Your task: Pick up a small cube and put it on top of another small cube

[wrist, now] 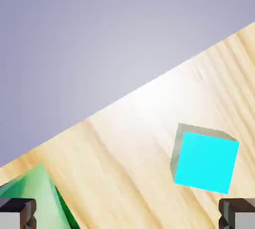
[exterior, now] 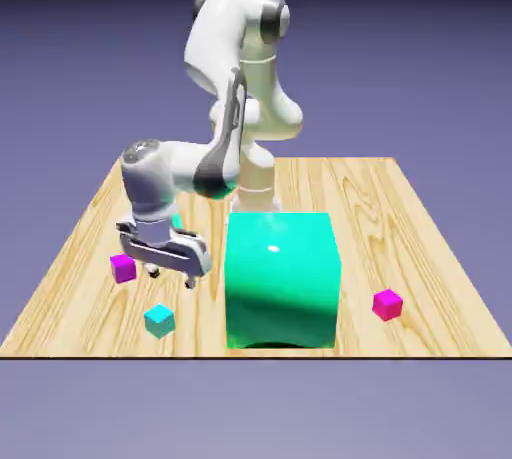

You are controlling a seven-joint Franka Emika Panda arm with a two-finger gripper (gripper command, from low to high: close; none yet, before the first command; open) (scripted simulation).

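The end effector (exterior: 170, 275) hangs low over the surface (exterior: 90, 247), its fingers spread wide and holding nothing. In the hand view the two fingertips (wrist: 17, 213) sit at the far bottom corners with bare wood between them.

The cyan cube (exterior: 159, 320) is not between the fingers. In the exterior view it rests on the surface nearer the front edge than the end effector and a little toward the exterior view's left. In the hand view the cube (wrist: 205, 162) appears right of centre, inside the line of the right fingertip but ahead of it, turned slightly against the finger line.

The coming move therefore calls for a shift toward the front edge, then a descent, probably with a small wrist rotation to square the fingers to the cube faces.

The purple cube (exterior: 123, 267) lies just beside the end effector toward the exterior view's left. The big green cube (exterior: 282, 279) stands close on the other side, so clearance there is limited. A pink cube (exterior: 387, 303) lies well apart beyond it.
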